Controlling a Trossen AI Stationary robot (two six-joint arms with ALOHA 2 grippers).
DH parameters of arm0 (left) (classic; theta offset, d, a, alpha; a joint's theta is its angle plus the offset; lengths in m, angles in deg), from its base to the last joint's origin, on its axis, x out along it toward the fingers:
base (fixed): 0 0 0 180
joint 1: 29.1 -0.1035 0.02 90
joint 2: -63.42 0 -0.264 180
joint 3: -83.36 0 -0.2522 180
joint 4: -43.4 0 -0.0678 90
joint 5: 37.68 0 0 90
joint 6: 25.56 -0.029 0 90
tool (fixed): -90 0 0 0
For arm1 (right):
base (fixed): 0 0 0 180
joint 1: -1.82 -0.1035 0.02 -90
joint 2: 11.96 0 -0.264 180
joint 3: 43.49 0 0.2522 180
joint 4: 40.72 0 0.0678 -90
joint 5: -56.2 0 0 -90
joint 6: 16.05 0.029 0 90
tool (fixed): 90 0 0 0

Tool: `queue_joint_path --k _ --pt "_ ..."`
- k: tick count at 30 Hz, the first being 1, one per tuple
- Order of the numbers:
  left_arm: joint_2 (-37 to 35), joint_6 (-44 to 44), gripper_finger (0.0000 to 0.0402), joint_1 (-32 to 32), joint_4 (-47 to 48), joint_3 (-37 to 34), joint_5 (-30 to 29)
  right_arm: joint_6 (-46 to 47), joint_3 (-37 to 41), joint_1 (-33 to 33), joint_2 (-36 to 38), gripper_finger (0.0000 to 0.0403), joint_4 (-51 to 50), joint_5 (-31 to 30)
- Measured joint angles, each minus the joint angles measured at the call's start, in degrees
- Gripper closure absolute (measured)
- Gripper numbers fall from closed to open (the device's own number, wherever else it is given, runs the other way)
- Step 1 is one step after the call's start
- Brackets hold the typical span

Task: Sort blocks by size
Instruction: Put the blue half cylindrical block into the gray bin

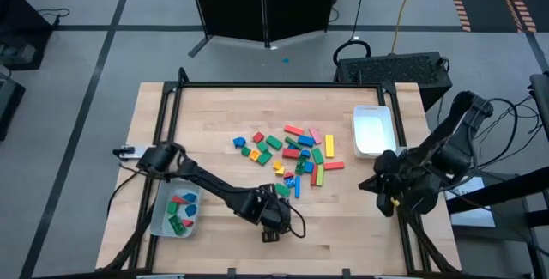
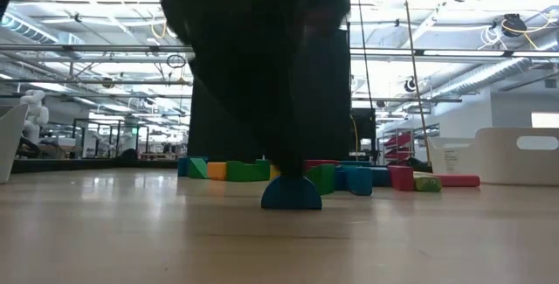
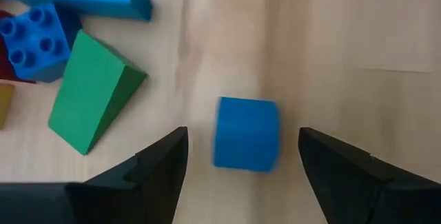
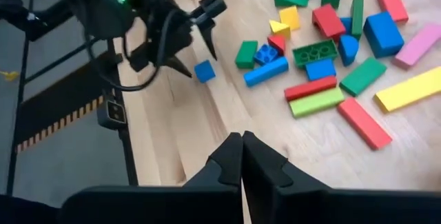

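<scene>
A small blue block, rounded on top, rests flat on the wood at the near side of the pile of coloured blocks; the low view shows it as a blue half-round. My left gripper is open and points steeply down, one finger on either side of the block with a gap on both sides. A green wedge and a blue studded brick lie close by. My right gripper is shut and empty, raised at the table's right edge.
A grey tray holding several blocks sits at the near left. A white tray stands at the far right, and also shows in the low view. Bare wood lies between the pile and the near edge.
</scene>
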Motion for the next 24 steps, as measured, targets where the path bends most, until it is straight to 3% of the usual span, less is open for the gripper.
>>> queue_joint_path --k 6,12,18,24 --pt "2.39 -2.52 0.0145 -1.14 -2.59 0.11 5.83 0.15 0.00 0.00 -0.93 0.0403 -0.28 1.52" --pt "1.73 -2.64 0.0290 -1.19 -1.39 0.17 4.35 -0.16 0.00 0.01 -0.97 0.0403 -0.28 1.43" --pt "0.59 -1.62 0.0287 -1.52 2.43 0.22 3.58 -0.82 0.00 0.00 -0.96 0.0403 -0.32 1.38" --pt "-8.51 0.71 0.0287 0.38 17.72 0.76 -0.08 -1.45 0.00 0.00 -0.97 0.0403 -0.47 1.31"
